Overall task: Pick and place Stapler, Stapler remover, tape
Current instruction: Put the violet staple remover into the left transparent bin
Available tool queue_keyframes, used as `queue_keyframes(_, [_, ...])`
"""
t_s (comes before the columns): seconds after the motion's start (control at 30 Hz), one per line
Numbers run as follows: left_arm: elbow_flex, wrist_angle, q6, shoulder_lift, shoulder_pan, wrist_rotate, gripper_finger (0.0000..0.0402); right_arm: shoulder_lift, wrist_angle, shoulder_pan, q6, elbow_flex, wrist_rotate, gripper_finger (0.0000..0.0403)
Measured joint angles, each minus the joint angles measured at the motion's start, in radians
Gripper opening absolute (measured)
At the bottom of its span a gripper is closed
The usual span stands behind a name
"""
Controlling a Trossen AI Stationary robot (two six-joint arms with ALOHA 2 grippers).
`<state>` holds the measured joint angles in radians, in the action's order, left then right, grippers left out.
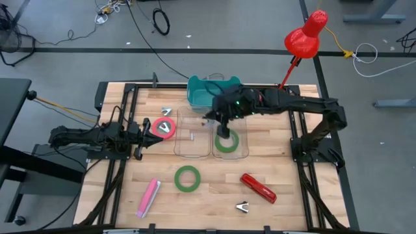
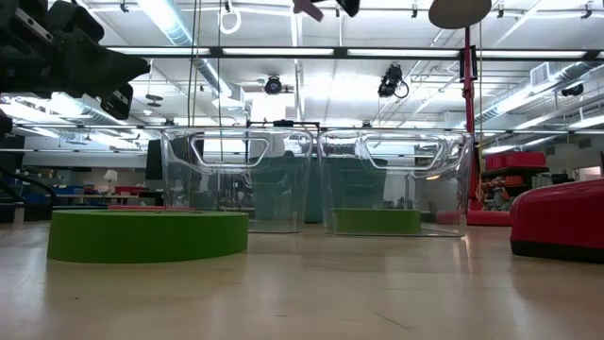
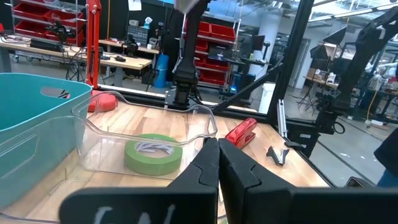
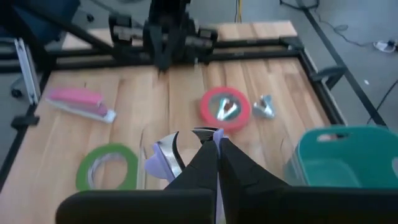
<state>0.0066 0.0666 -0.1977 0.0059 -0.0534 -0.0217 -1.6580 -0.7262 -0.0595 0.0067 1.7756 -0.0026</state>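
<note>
A green tape roll point(image 1: 227, 142) lies flat in the right clear bin point(image 1: 243, 151); it also shows in the left wrist view point(image 3: 153, 153). A second green roll point(image 1: 187, 178) lies flat on the table. The red-pink roll point(image 1: 164, 127) lies flat near the left arm, with a silver staple remover point(image 4: 227, 111) inside its ring. My right gripper point(image 1: 224, 125) hovers over the clear bins, shut on a purple and silver staple remover. My left gripper point(image 1: 139, 144) is shut and empty point(image 3: 217, 149) at the table's left. A pink stapler point(image 1: 148, 197), a red stapler point(image 1: 259, 187) and a staple remover point(image 1: 242, 207) lie near the front.
A second clear bin point(image 1: 184, 149) stands left of the first, with a small item point(image 1: 193, 136) in it. A teal bin point(image 1: 198, 96) stands behind them. Another staple remover point(image 1: 167, 112) lies by the red-pink roll. A red lamp point(image 1: 305, 38) stands at the far right.
</note>
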Motion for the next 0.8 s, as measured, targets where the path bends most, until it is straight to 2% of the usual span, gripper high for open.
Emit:
queue_keyframes(0.23, [0.000, 0.000, 0.000, 0.000, 0.000, 0.000, 0.0003, -0.072, -0.002, -0.049, -0.010, 0.092, -0.051, 0.0002])
queue_keyframes(0.8, [0.000, 0.000, 0.000, 0.000, 0.000, 0.000, 0.0003, -0.200, -0.011, -0.079, -0.046, 0.093, -0.077, 0.0002])
